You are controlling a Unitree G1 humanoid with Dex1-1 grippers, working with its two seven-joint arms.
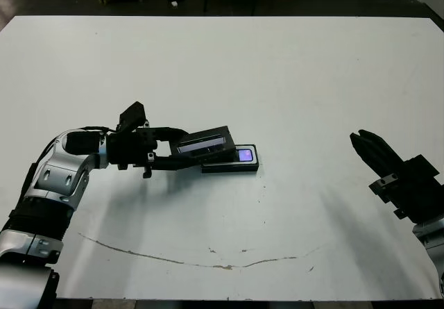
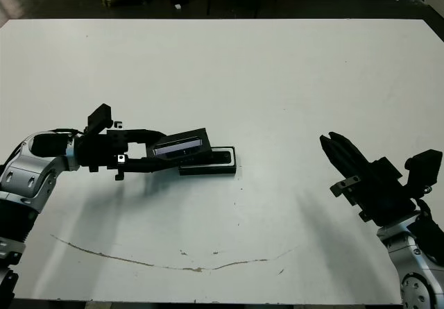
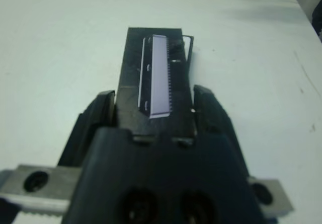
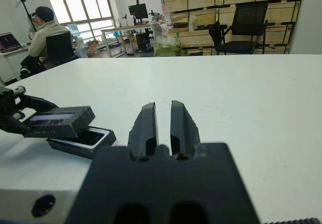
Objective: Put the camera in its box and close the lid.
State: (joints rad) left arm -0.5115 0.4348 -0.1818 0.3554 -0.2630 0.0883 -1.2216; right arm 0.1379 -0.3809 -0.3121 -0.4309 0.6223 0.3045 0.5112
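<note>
Left claw (image 1: 186, 155): mine, clenched on the flat black lid with its silvery strip (image 1: 205, 143), tilted over the box.
Box (image 1: 234, 161): black-walled tray on the white table (image 1: 277, 73), the slim black camera's purple screen (image 1: 245, 155) showing inside.
Right claw (image 1: 365, 147): mine, fingers together, grasping nothing, well apart.

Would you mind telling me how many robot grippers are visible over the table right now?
2. The left gripper is at the table's left, holding the lid tilted over the box. The right gripper is at the right, empty, well apart from them.
</note>
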